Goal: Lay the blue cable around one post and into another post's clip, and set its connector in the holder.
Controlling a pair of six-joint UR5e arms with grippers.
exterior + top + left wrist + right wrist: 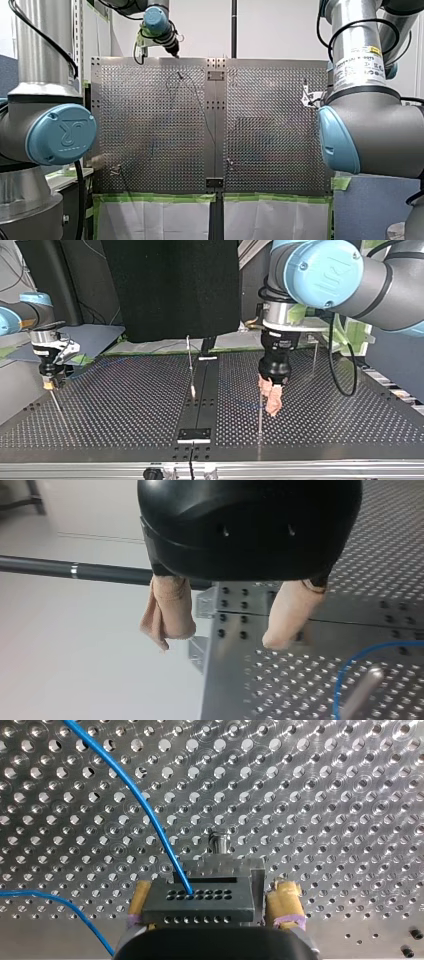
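- The right gripper [48,384] is down low over the perforated table [125,405], near the edge at the top view's left.
- In its wrist view, a black connector [200,901] with rows of small holes lies right in front of it.
- The connector sits at a metal holder [218,867]. The holder's grey metal shows behind the connector and along one side of it. Nothing else is in the holder.
- I cannot tell from here whether that claw is clenched on the connector or has let it go.
- The blue cable [145,807] comes out of the connector's upper face and sweeps away across the table. A second stretch of it crosses close to the gripper's side.
- A short metal stud [218,841] stands just behind the holder.
- The left gripper [220,640] hangs above the table near the middle, released, its beige pads well apart with nothing between them.
- Ahead of it, the blue cable bends around one side of a metal post [361,690].
- In the top view, this gripper's tips are just beside a thin upright rod [260,415].
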